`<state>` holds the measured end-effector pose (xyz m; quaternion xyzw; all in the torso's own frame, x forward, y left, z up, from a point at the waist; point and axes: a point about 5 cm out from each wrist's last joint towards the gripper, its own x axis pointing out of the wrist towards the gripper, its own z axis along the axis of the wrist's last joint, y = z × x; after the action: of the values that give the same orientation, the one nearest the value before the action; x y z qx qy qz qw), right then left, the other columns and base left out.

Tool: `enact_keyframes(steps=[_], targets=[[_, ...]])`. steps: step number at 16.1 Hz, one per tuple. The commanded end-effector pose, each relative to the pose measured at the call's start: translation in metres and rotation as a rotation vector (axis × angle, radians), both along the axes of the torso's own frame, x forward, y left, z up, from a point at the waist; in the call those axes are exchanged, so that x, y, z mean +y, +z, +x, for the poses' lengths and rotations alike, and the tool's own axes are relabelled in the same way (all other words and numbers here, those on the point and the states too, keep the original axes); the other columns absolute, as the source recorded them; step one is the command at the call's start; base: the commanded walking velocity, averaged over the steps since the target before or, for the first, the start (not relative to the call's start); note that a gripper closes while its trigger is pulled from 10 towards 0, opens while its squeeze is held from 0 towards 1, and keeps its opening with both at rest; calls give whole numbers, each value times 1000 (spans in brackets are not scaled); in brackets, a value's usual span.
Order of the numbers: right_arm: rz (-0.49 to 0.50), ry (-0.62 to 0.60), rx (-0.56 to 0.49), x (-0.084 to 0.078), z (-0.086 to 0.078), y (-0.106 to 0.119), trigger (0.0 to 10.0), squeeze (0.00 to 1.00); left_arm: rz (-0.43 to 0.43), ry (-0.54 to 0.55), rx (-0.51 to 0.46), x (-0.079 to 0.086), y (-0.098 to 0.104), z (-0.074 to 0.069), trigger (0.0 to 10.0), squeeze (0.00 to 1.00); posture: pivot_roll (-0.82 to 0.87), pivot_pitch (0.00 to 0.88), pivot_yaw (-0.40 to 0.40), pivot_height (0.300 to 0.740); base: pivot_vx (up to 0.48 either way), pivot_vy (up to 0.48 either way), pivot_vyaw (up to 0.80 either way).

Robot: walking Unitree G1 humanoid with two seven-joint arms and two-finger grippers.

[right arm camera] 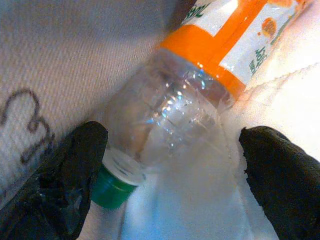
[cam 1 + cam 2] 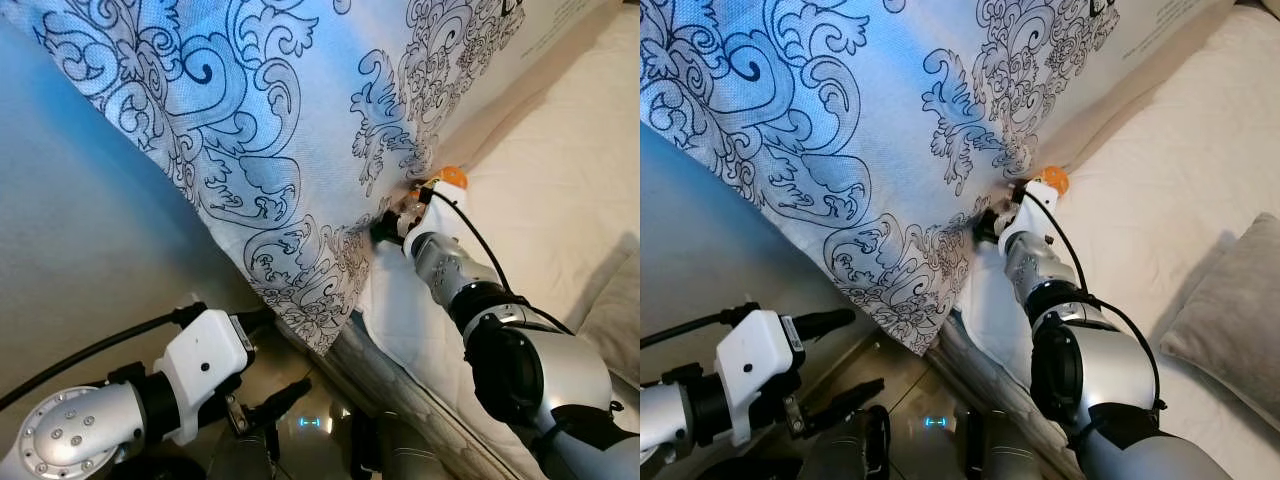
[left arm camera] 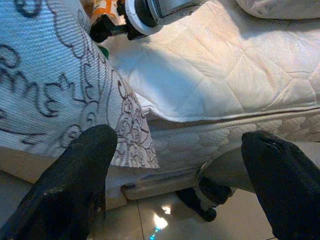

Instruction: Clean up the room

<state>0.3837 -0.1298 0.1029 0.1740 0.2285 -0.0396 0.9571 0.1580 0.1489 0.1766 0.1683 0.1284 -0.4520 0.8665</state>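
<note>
I see a big white fabric bag with dark blue swirls on it. It leans over the edge of the bed (image 2: pixel 560 190), which has a soft white quilted cover.

My right gripper (image 1: pixel 170 170) is stretched out over the bed, right at the low edge of the bag. Its two black fingers (image 1: pixel 75 175) are spread wide apart and hold nothing. Between them lies a plastic bottle (image 1: pixel 175 110). The bottle is clear, with an orange and white label and a green cap (image 1: pixel 112 192). It lies on its side on the white cover, tucked against the bag. The green cap is just beside one finger, but I cannot tell if they touch. From my head camera I can see just a bit of orange poking out past the gripper.

My left gripper (image 3: pixel 180 175) hangs low beside the bed, above the shiny floor (image 3: pixel 165 220). Its fingers (image 3: pixel 75 180) are wide apart too, with nothing in them. It looks toward the side of the mattress (image 3: pixel 225 140) and the bag's bottom corner.

A grey cushion (image 2: pixel 1230 320) lies on the bed off to my right.
</note>
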Motion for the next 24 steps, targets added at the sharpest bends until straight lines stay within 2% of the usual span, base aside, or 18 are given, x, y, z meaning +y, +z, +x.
enact_keyframes(steps=[1, 2, 3, 4, 5, 11, 24], targets=[[31, -16, 24, -1, -3, -6, 10000, 0, 4, -11, 12, 0, -1, -2, 10000, 51, 317, 259, -14, 740, 0, 0, 0], [53, -23, 28, -2, -4, -8, 10000, 0, 5, -12, 11, 0, -1, -2, 10000, 51, 320, 256, -15, 740, 0, 0, 0], [56, -24, 35, -4, -6, -11, 8471, 0, 7, -13, 11, 0, -1, -3, 10000, 51, 323, 256, -16, 740, 0, 0, 0], [37, -15, 46, -6, -7, -14, 2706, 0, 8, -13, 13, 0, -1, -3, 10000, 51, 325, 257, -16, 740, 0, 0, 0], [25, -10, 58, -7, -9, -17, 0, 0, 11, -14, 14, 1, -1, -4, 10000, 47, 326, 259, -17, 740, 0, 0, 0], [76, -34, 50, -8, -11, -20, 0, 0, 21, -14, 21, 3, -3, -7, 10000, 51, 332, 262, -15, 740, 0, 0, 0], [71, -54, 50, -13, -12, -22, 0, 0, 16, -17, 19, 5, -2, -4, 10000, 55, 334, 259, -11, 740, 0, 0, 0]])
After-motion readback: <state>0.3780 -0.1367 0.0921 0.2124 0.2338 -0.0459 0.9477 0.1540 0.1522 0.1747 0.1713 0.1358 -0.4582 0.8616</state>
